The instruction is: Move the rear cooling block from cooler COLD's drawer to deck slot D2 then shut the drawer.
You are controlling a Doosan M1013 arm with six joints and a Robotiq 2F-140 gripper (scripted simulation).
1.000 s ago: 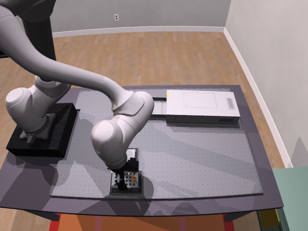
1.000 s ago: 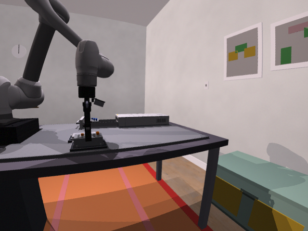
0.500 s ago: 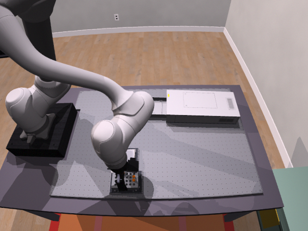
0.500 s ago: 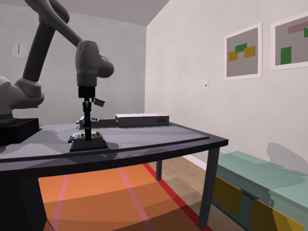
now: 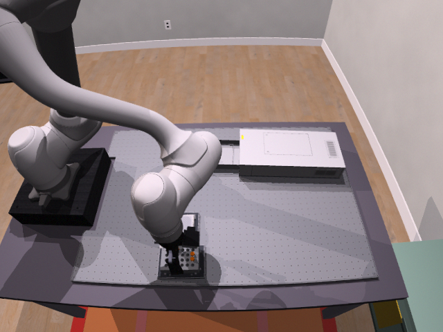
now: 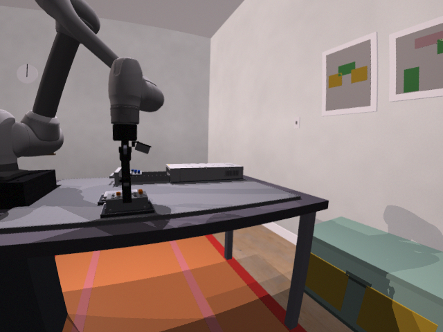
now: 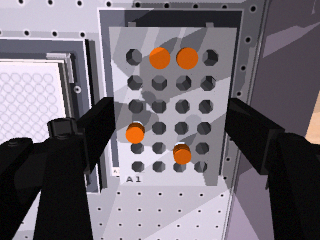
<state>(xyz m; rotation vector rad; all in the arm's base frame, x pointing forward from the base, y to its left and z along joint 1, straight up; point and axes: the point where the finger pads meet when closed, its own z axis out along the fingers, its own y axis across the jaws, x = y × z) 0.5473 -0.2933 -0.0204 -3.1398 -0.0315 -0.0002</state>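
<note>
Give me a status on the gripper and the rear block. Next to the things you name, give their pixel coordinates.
End effector (image 5: 175, 264) (image 6: 127, 200) (image 7: 170, 113) open, astride the rear block (image 5: 184, 259) (image 6: 125, 205) (image 7: 171, 95). Block in deck slot, four orange tubes in bores. Drawer (image 5: 228, 154) (image 6: 150, 176) out, lamp (image 5: 241, 137) lit.

Between the earlier top and exterior pictures and these, I can make out no difference in the pose of my claw (image 5: 175, 259) (image 6: 127, 200) (image 7: 171, 132) or in anything on the counter (image 5: 286, 292) (image 6: 214, 223); any shift over this last second is too small for me to tell.
</note>
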